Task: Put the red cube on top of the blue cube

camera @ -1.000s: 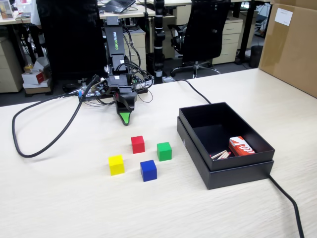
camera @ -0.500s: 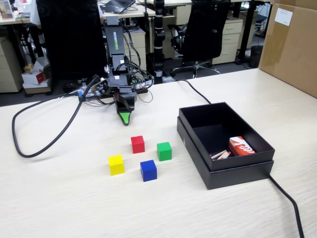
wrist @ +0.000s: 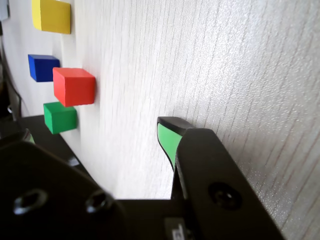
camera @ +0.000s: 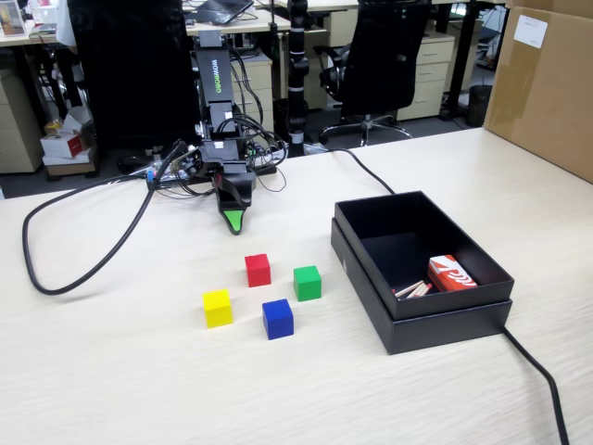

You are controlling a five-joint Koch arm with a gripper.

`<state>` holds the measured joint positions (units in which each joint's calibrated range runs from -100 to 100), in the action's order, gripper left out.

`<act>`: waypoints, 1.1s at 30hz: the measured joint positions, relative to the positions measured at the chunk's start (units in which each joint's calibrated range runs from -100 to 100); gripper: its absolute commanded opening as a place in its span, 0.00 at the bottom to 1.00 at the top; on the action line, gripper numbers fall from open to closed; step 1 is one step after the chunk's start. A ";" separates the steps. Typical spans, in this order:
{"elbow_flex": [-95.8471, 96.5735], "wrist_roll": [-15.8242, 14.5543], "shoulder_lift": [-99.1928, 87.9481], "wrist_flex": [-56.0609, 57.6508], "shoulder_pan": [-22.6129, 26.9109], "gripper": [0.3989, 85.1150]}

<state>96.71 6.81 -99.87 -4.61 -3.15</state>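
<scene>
On the table: four small cubes are sitting in a loose cluster on the pale wood-grain table (camera: 111, 371), in front of the arm.
Red cube: the red cube (camera: 258, 270) is showing as a plain matte red block, sharp-edged and unmarked, resting flat on the table; in the wrist view (wrist: 74, 86) its top face is catching more light than its side.
Red cube place: it is lying nearest the arm, apart from the other cubes and touching none of them.
Blue cube: the blue cube (camera: 277, 318) is sitting flat, deep blue and matte, the same size as the red one, nearer the camera in the fixed view and slightly right of the red.
Orientation: both are standing square on one face, untilted; being cubes, neither is showing a long axis.
Neighbours: a green cube (camera: 307, 283) is resting right of the red in the fixed view, a yellow cube (camera: 217, 308) left of the blue.
Gripper: the gripper (camera: 235, 220) is hanging tip-down close above the table behind the red cube, holding nothing; only one green-faced tip is showing clearly, so I cannot tell how far the claw is parted.
Box: a black box (camera: 422, 324) is standing at the right with a red-and-white carton (camera: 451, 274) inside.
</scene>
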 measured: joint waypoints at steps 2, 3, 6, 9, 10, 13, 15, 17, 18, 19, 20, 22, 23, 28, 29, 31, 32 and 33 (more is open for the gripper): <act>0.09 0.24 0.00 0.00 0.15 0.56; 0.09 0.34 0.00 0.00 0.24 0.56; 0.09 0.59 0.00 0.00 0.34 0.56; 0.09 0.63 0.00 0.00 0.34 0.56; 0.09 0.63 0.00 0.00 0.29 0.56; 0.09 0.59 0.00 0.00 0.15 0.56; 0.00 0.59 0.00 0.00 0.05 0.56; -0.27 0.59 0.00 0.23 0.00 0.56; -0.82 0.59 0.00 1.08 0.00 0.56; -1.46 0.59 0.00 2.25 -0.05 0.56; -2.10 0.54 0.00 3.41 -0.05 0.56; -3.19 0.54 0.00 5.27 -0.20 0.56; -3.93 0.44 0.00 6.19 -0.24 0.56; -9.95 -0.49 0.13 15.64 -0.29 0.56; -11.32 -0.73 0.13 17.58 -0.20 0.56; -13.60 -1.51 0.13 21.60 -0.15 0.56; -14.61 -1.76 0.26 23.54 -0.10 0.56; -15.79 -2.05 0.39 25.47 0.10 0.56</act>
<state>80.92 4.76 -99.48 20.87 -3.05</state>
